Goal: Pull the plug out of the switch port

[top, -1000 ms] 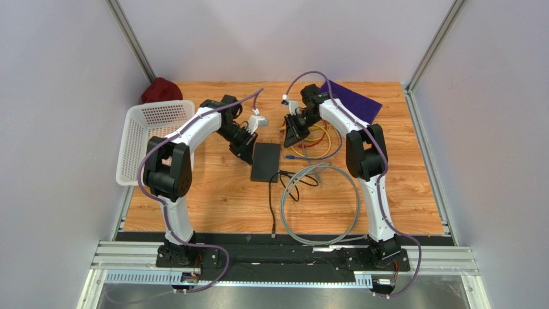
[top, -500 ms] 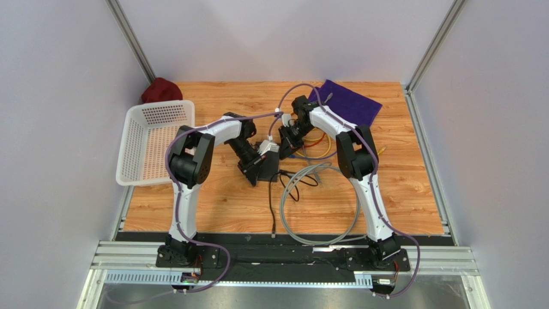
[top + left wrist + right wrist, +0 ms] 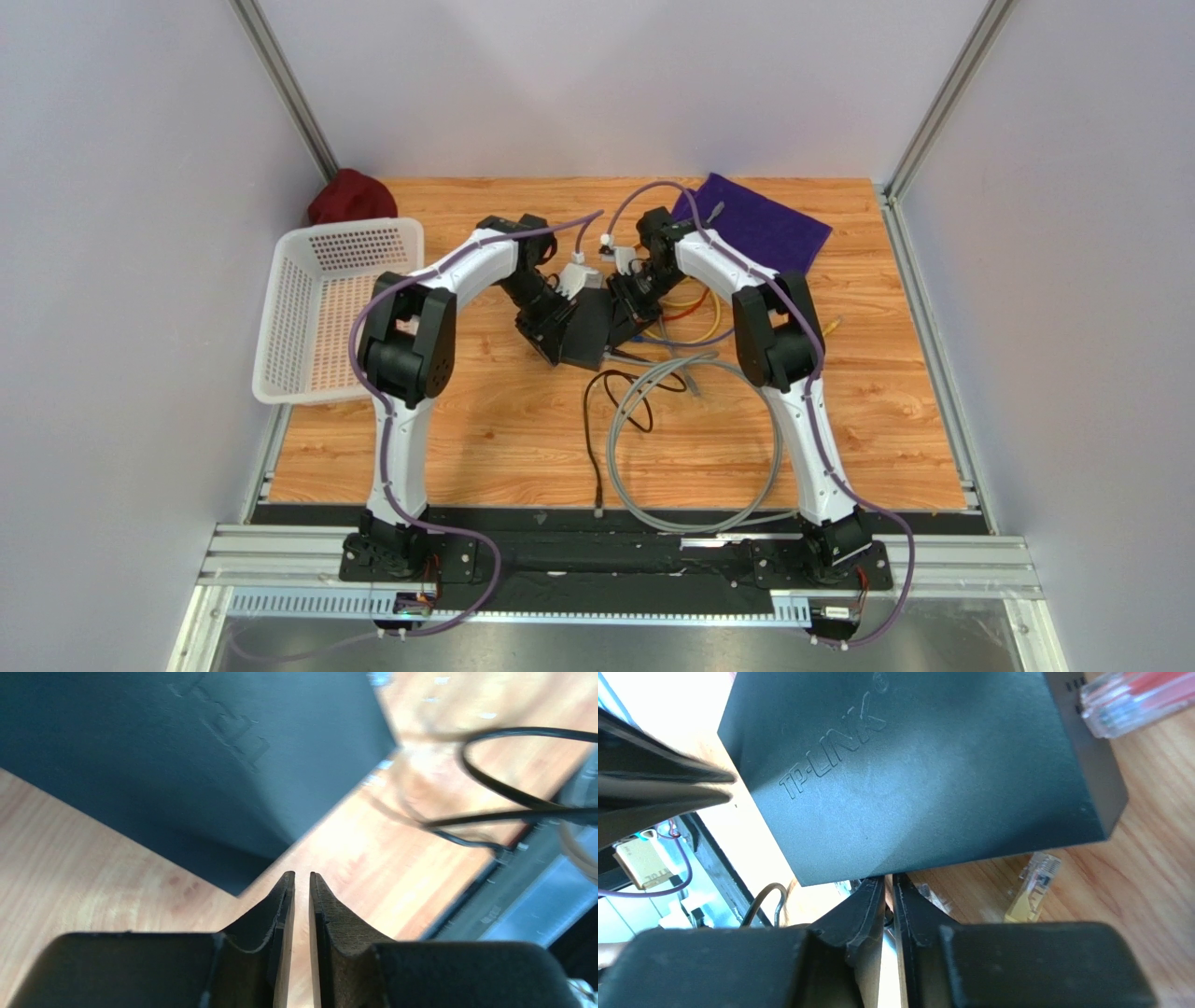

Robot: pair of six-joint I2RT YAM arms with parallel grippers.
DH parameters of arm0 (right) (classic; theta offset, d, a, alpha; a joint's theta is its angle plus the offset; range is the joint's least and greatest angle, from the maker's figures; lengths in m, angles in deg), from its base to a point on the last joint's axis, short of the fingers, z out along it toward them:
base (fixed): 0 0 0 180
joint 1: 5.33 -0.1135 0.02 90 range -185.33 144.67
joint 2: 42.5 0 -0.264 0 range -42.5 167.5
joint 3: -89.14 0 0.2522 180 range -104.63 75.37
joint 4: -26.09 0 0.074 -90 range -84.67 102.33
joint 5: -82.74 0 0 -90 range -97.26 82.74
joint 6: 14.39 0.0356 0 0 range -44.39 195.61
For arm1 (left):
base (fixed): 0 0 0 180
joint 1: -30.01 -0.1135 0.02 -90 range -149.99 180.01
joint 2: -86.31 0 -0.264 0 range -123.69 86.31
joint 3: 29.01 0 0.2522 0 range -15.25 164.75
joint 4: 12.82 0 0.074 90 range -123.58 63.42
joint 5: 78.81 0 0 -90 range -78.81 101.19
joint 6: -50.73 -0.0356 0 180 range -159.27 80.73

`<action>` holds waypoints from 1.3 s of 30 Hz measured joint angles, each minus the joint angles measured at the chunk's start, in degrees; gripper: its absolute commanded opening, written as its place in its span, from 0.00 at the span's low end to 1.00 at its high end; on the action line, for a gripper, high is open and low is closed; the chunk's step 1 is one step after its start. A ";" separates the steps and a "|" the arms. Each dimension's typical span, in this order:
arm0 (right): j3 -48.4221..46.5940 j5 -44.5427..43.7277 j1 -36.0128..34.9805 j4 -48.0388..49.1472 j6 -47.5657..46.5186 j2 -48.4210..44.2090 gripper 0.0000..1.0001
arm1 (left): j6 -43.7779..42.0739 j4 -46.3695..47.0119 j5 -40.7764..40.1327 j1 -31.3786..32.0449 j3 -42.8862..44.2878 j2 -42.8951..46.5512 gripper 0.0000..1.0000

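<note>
The switch [image 3: 582,333], a flat matte-black box, lies skewed on the wooden table between both arms. It fills the top of the left wrist view [image 3: 196,763] and of the right wrist view [image 3: 913,770]. My left gripper [image 3: 553,347] sits at its left corner; its jaws [image 3: 302,875] stand a sliver apart with only bare wood between them. My right gripper [image 3: 619,319] has its tips [image 3: 889,877] tucked under the switch's near edge, almost together. Clear plastic shows on either side of them. Whether that is the plug, and whether it is gripped, I cannot tell.
A grey cable loop [image 3: 701,448] and a black cable [image 3: 519,805] lie in front of the switch. Yellow, red and blue cables [image 3: 687,301] tangle under the right arm, with loose plugs [image 3: 1032,885]. A white basket [image 3: 337,301], red cloth [image 3: 348,196] and purple cloth [image 3: 758,224] sit around the edges.
Both arms have closed in on the switch. It has slid toward the back of the table and turned. The left jaws have parted slightly.
</note>
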State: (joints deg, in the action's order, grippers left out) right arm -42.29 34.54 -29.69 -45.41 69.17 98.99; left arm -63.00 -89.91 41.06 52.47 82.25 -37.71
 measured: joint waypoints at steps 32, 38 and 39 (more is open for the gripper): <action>0.70 2.78 3.87 -1.64 -2.49 -2.05 0.55 | 17.97 5.66 -3.43 -4.48 11.80 -6.21 0.57; 0.94 4.28 0.94 -2.69 -2.99 -1.16 0.54 | 19.98 5.90 -1.68 -4.57 11.19 -7.80 0.54; 0.87 4.90 0.63 -2.91 -3.04 -0.94 0.54 | 20.09 5.90 -1.62 -4.57 11.17 -7.87 0.53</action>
State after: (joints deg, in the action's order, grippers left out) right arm -41.42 39.44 -29.06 -48.31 66.13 98.05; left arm -42.91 -84.01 39.44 47.90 93.42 -45.58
